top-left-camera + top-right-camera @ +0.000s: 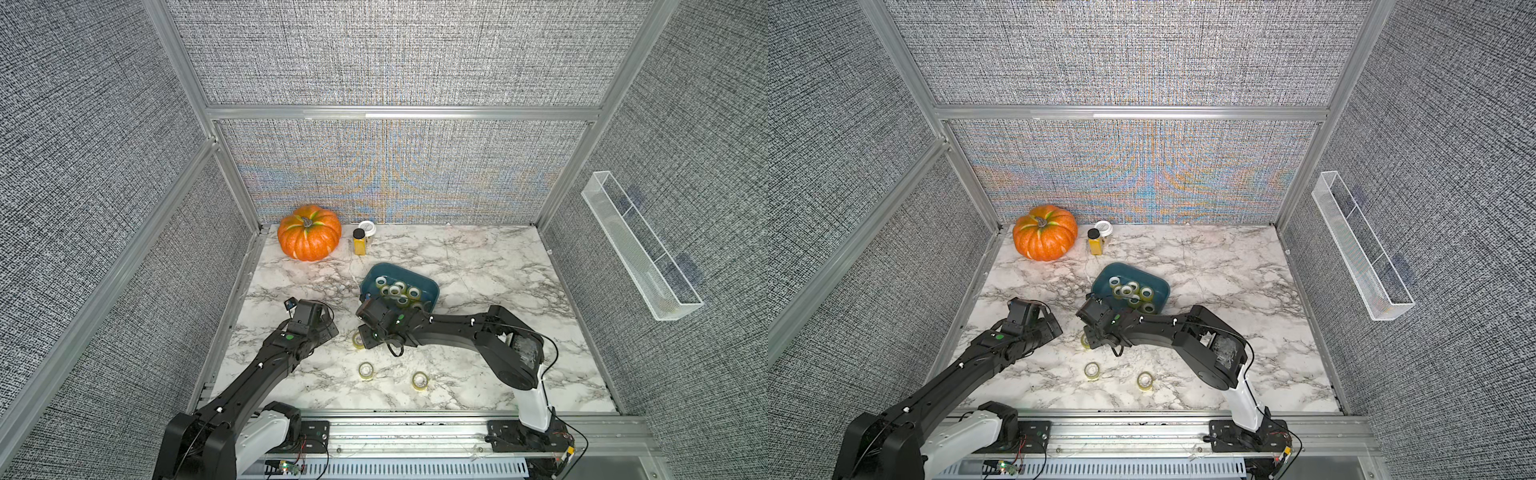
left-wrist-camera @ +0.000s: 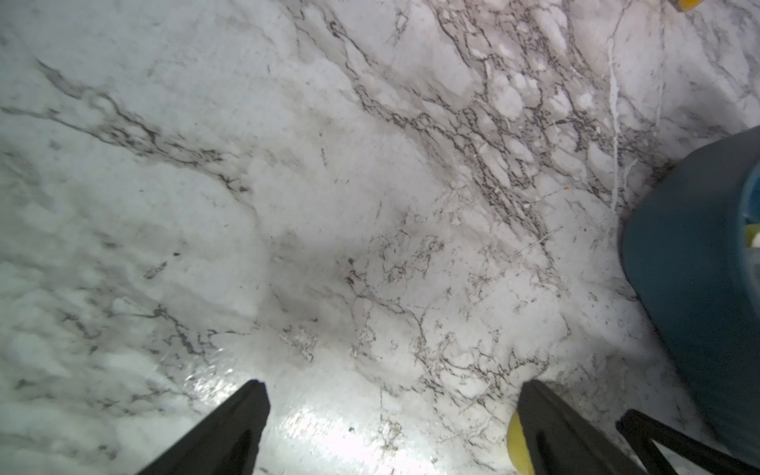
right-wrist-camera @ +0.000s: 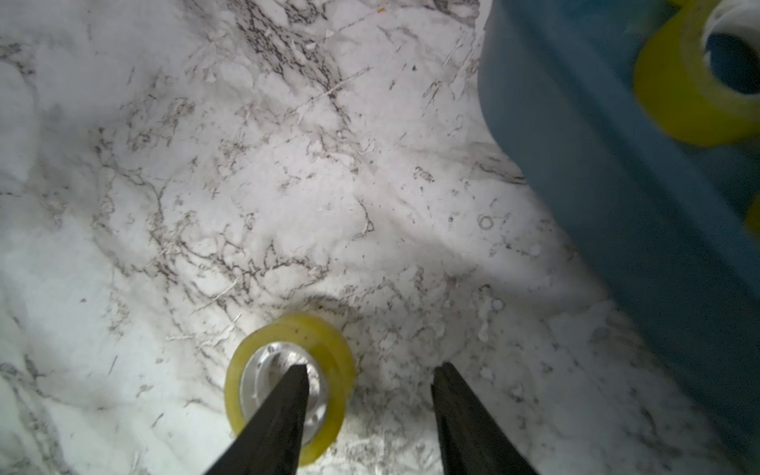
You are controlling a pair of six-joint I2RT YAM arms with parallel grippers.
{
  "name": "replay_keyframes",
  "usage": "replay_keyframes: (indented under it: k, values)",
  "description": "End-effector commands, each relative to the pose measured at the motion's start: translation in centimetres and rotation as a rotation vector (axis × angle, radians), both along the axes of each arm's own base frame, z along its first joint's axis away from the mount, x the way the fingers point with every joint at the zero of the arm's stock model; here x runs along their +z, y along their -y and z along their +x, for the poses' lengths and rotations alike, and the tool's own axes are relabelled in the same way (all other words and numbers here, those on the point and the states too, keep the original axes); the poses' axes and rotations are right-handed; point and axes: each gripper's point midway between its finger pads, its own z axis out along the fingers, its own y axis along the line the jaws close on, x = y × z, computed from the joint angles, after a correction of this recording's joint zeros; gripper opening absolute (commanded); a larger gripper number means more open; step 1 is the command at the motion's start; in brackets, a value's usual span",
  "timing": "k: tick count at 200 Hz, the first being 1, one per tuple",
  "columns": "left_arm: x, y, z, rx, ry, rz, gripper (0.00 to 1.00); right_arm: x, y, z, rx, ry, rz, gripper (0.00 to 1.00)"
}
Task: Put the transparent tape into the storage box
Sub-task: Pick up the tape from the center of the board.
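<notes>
The storage box (image 1: 386, 266) is a dark teal tub at mid-table, seen in both top views (image 1: 1121, 266), and holds several rolls of transparent tape (image 1: 399, 291). A yellowish tape roll (image 3: 331, 349) lies flat on the marble just in front of the box (image 3: 617, 185), half hidden under my right wrist in a top view (image 1: 356, 340). My right gripper (image 3: 374, 366) is half open and closing: one finger (image 3: 283, 411) reaches into the roll's core, while the other stands outside, apart from the roll. My left gripper (image 2: 393, 384) is open over bare marble, left of the box (image 2: 691, 255).
Two more tape rolls (image 1: 366, 370) (image 1: 420, 380) lie nearer the front edge. An orange pumpkin (image 1: 309, 232), a yellow jar (image 1: 359, 243) and a white-lidded jar (image 1: 367, 227) stand at the back left. A white wire-mesh basket (image 1: 640, 253) hangs on the right wall.
</notes>
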Motion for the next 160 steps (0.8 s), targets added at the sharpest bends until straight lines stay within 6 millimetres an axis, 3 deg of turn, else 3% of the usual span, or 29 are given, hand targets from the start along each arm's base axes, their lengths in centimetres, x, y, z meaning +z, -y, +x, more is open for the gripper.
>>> replay_keyframes:
  k: [1, 67, 95, 119, 160]
  values:
    - [0.6, 0.6, 0.6, -0.024, 0.036, -0.022, 1.00, -0.7, 0.0, -0.1, 0.010, -0.006, -0.036, 0.52]
    - [1.2, 0.6, 0.7, -0.026, 0.047, -0.024, 1.00, -1.8, 1.4, 0.3, -0.036, 0.011, -0.125, 0.44]
    - [1.5, 0.6, 0.8, -0.026, 0.049, -0.023, 1.00, -1.6, 2.7, 0.4, -0.061, 0.032, -0.164, 0.26]
    - [1.7, 0.6, 0.8, -0.023, 0.057, -0.027, 1.00, 0.3, 3.0, 0.2, -0.057, 0.060, -0.109, 0.13]
    - [2.1, 0.8, 0.6, -0.031, 0.062, -0.046, 1.00, 7.3, 3.1, 0.4, -0.055, 0.116, 0.016, 0.10]
